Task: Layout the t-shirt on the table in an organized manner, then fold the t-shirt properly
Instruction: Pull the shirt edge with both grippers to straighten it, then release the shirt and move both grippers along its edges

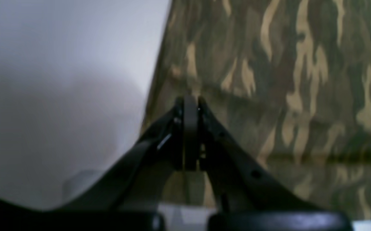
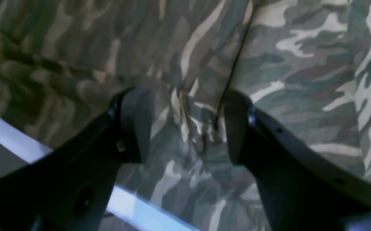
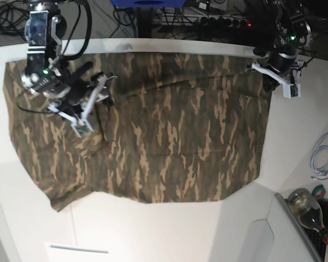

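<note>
The t-shirt (image 3: 153,131) is spread flat across the white desk (image 3: 169,229), covering most of its far half, with its top edge along the far rim and a ragged lower edge near the middle. A raised fold is seen beside the right hand.

The right hand (image 2: 185,128) is held low over the shirt on the base view's left, near the far edge. Its 2 fingers (image 2: 134,125) are spread apart, and a ridge of bunched cloth with a dark seam lies between them; nothing is gripped. A strip of bare desk is seen under the shirt's hem in the right wrist view.

The left hand (image 1: 190,106) is placed at the shirt's far corner on the base view's right. Its fingers (image 1: 204,118) are pressed together. The view is blurred, so whether cloth is pinched between them cannot be told. The shirt's edge runs just beside this hand, with bare desk to its left.

A bottle (image 3: 309,210) and a coiled white cable (image 3: 322,158) lie off the desk's right side.
</note>
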Robot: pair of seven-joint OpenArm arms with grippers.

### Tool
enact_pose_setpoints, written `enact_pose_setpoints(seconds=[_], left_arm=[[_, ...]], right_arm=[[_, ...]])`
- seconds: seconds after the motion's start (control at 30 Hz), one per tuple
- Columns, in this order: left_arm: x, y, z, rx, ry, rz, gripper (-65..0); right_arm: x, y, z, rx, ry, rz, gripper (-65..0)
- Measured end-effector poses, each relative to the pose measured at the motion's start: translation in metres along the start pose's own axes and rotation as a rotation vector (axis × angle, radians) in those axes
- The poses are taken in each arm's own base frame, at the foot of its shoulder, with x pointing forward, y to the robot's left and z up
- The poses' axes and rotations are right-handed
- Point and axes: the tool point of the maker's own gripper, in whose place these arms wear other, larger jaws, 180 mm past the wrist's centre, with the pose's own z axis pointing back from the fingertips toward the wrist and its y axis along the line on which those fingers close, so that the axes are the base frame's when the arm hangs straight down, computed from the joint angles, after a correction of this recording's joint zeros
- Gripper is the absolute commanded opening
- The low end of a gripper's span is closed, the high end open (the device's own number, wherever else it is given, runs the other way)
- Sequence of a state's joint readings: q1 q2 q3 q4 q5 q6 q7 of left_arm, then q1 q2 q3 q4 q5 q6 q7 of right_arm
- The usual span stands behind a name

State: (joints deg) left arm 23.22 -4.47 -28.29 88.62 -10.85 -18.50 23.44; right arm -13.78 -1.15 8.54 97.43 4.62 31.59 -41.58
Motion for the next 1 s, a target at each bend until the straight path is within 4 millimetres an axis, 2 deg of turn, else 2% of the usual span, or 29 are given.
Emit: enact_pose_setpoints(seconds=[0.13, 0.27, 0.33, 0.4, 0.53, 0.57, 0.7, 1.0], left_arm=[[-0.001, -0.004, 0.003, -0.011, 0.000, -0.010, -65.0], [-0.004, -0.012, 0.002, -0.022, -0.002, 0.013, -65.0], [-0.006, -0.013, 0.003, -0.024, 0.003, 0.012, -65.0], [-0.011, -0.012, 0.000, -0.024, 0.011, 0.022, -65.0], [-0.040, -0.009, -0.014, -0.015, 0.086, 0.082, -65.0], [-0.041, -0.008, -0.016, -0.015, 0.075, 0.100, -65.0], [-0.037, -0.004, -0.025, -0.014, 0.016, 0.121, -65.0], [-0.045, -0.003, -0.023, -0.016, -0.017, 0.153, -65.0]], right_arm=[[-0.039, -0.038, 0.014, -0.098, 0.085, -0.068, -35.9], [-0.056, -0.069, 0.020, -0.165, 0.041, -0.199, -36.5], [-0.073, -0.091, 0.027, -0.218, 0.040, -0.268, -36.8], [-0.091, -0.109, 0.029, -0.266, 0.056, -0.334, -41.0], [-0.107, -0.120, 0.020, -0.264, 0.056, -0.460, -60.9], [-0.111, -0.125, 0.020, -0.275, 0.059, -0.484, -63.6], [-0.124, -0.141, 0.025, -0.308, 0.037, -0.567, -63.6], [-0.129, -0.138, 0.031, -0.319, 0.054, -0.556, -63.8]])
